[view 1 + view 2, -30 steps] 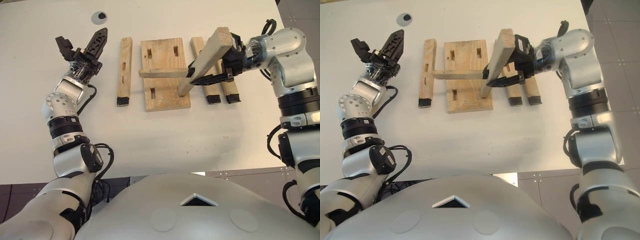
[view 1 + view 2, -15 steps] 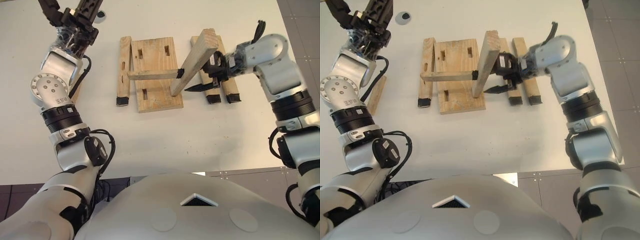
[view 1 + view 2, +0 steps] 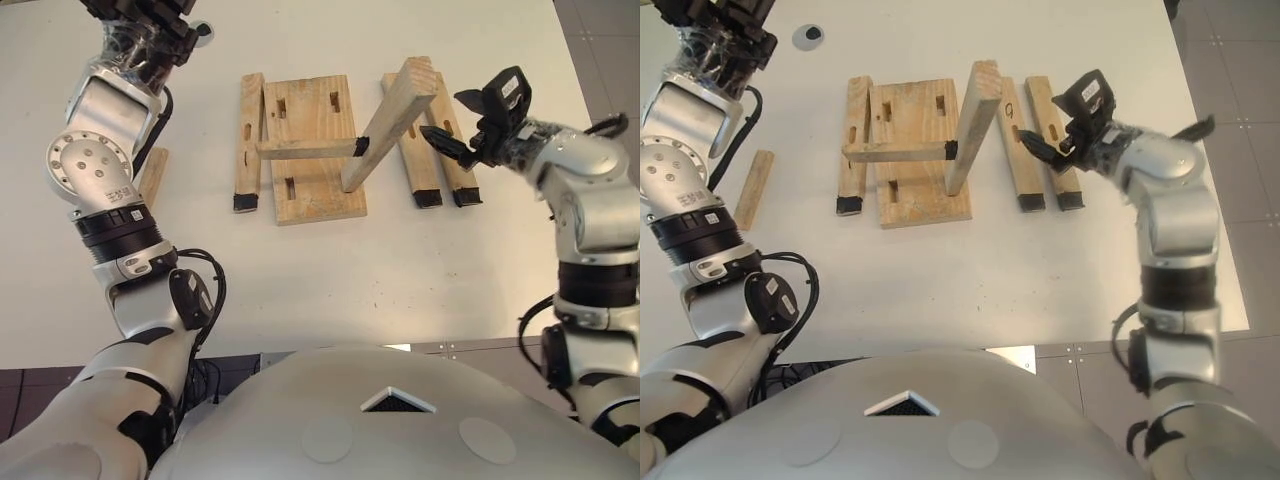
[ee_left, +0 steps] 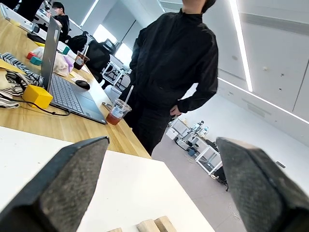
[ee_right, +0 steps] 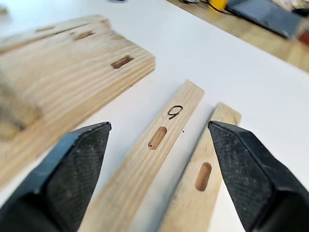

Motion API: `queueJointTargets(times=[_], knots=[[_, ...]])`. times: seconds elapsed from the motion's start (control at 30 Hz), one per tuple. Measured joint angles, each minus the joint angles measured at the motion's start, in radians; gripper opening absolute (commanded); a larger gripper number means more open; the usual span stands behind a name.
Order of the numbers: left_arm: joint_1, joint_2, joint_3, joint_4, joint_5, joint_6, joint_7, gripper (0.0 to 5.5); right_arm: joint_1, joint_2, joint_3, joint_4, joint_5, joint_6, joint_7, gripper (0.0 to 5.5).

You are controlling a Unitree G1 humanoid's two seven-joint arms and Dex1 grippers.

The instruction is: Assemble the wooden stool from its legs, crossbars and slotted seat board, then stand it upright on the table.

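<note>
- The right gripper [image 3: 442,113] has let go of the leaning leg [image 3: 392,120] and drawn back to the right. The left arm has lifted toward the far edge.
- Head views: the leaning leg stands tilted on the seat board [image 3: 320,195], its top leaning right. Its crossbar [image 3: 305,150] runs level, pointing left, above the white table [image 3: 330,270].
- Left wrist view: the left gripper [image 4: 161,141] is spread wide and empty. A wooden desk [image 4: 72,128] with a laptop [image 4: 67,94] stands beyond.
- Right wrist view: fingers apart, empty, over a numbered leg [image 5: 145,159] and a plain leg [image 5: 193,203] lying flat, parallel.
</note>
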Motion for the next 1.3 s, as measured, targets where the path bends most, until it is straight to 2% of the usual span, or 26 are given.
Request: queueJointTargets(times=[0.07,0.13,0.23,0.33,0.6,0.77,0.83,0.9,0.97,1.03,1.13,1.3], knots=[[0.002,0.003,0.003,0.007,0.000,0.002,0.009,4.08,0.051,0.087,-0.027,-0.082,0.021,0.103,-0.109,3.71],[0.001,0.001,0.001,0.007,0.000,0.010,0.012,4.08,0.075,0.121,-0.015,-0.103,0.022,0.138,-0.159,3.71],[0.001,0.000,-0.010,0.010,0.000,0.020,0.016,4.08,0.134,0.117,0.074,-0.107,-0.020,0.125,-0.196,3.71],[-0.001,0.000,-0.013,0.020,0.000,0.020,0.016,4.08,0.154,0.115,0.113,-0.059,-0.052,0.085,-0.225,3.71],[-0.017,0.004,-0.018,0.037,0.000,0.023,0.015,4.08,0.171,0.117,0.134,0.019,-0.063,0.048,-0.240,2.52],[-0.023,0.020,-0.015,0.038,-0.001,0.030,0.015,4.08,0.169,0.119,0.137,0.016,-0.061,0.049,-0.274,2.04],[-0.032,0.028,-0.027,0.037,0.009,0.027,0.009,4.08,0.157,0.136,0.082,0.016,-0.040,0.054,-0.296,2.04],[-0.038,0.042,-0.069,0.036,0.043,0.017,-0.044,4.08,0.076,0.172,-0.025,0.018,0.056,0.057,-0.297,2.04],[-0.037,0.059,-0.131,0.031,0.068,-0.021,-0.173,4.08,-0.083,0.198,-0.137,0.026,0.183,0.049,-0.259,2.04],[-0.038,0.072,-0.181,0.016,0.061,-0.036,-0.344,4.08,-0.208,0.196,-0.197,0.047,0.310,0.048,-0.181,2.04],[-0.096,0.064,-0.210,0.100,0.048,-0.030,-0.447,4.08,-0.302,0.197,-0.237,0.106,0.500,0.099,-0.051,2.04],[-0.199,-0.005,-0.219,0.196,0.007,0.034,-0.477,4.08,-0.373,0.191,-0.256,0.173,0.690,0.164,0.092,2.04]])
